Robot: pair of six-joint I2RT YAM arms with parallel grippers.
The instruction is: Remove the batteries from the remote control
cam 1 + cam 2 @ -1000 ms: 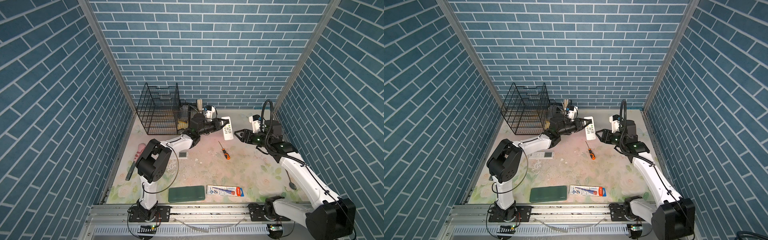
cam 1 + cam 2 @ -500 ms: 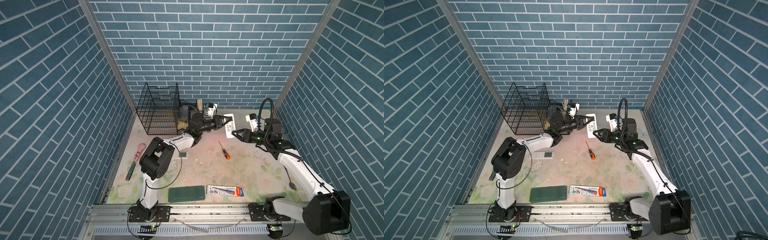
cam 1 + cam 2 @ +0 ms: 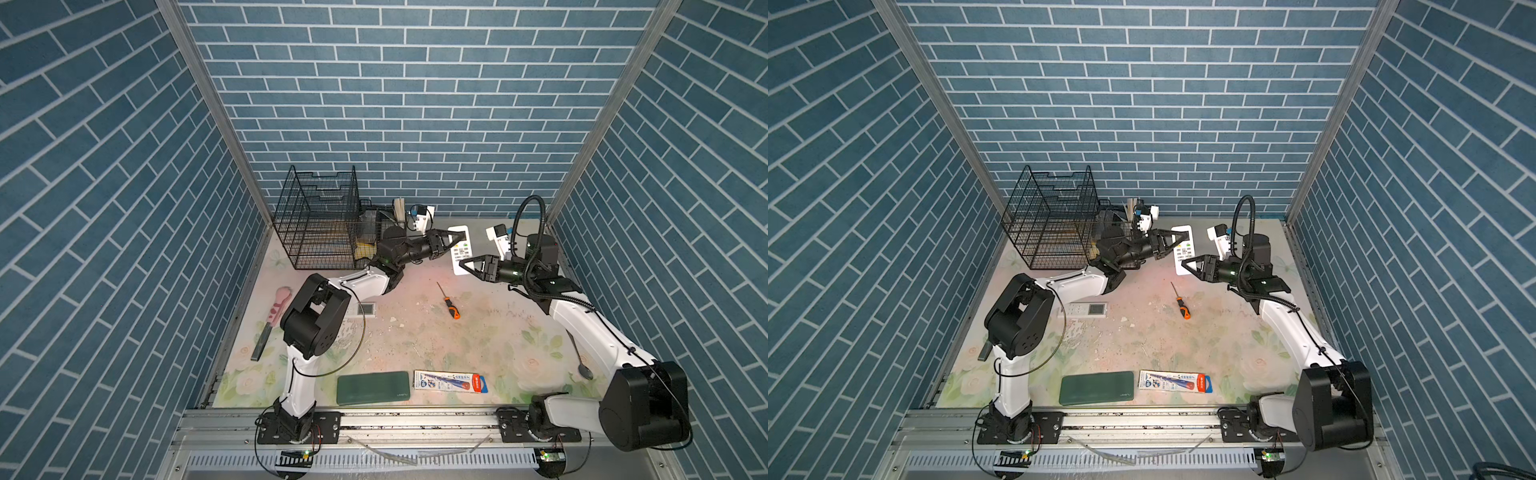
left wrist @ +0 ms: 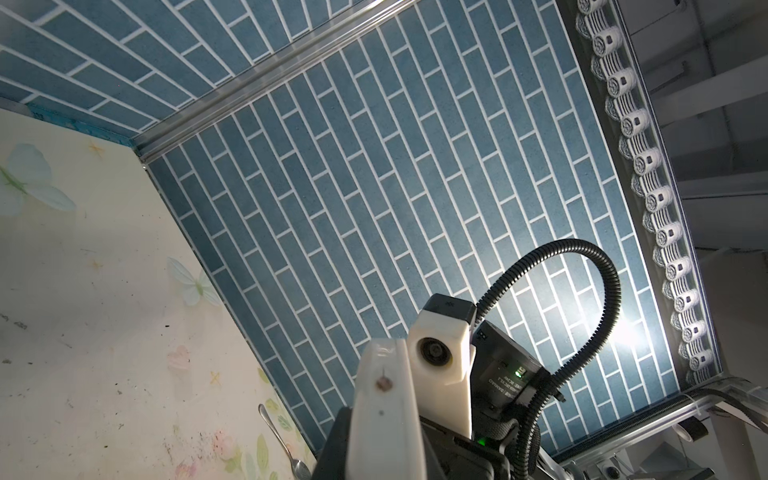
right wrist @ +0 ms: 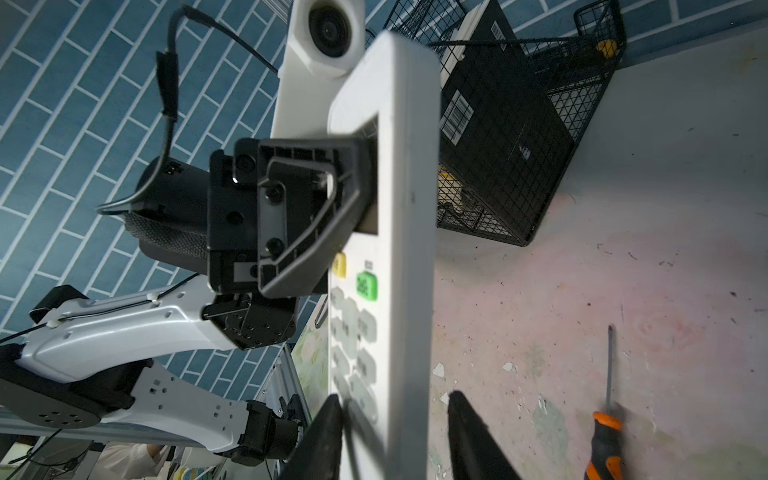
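White remote control [image 3: 463, 251] — lifted, tilted, keypad face turned upward.

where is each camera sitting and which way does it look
Top views: high above the front rail, looking down at the table; both arms whole, left tool and right tool at the remote.
Left wrist: on the left arm, facing the right arm's wrist camera past the remote's edge; own tool barely shows.
Right wrist: on the right arm, facing the left tool clamped on the remote; own fingertips flank it.
Shared: the remote.
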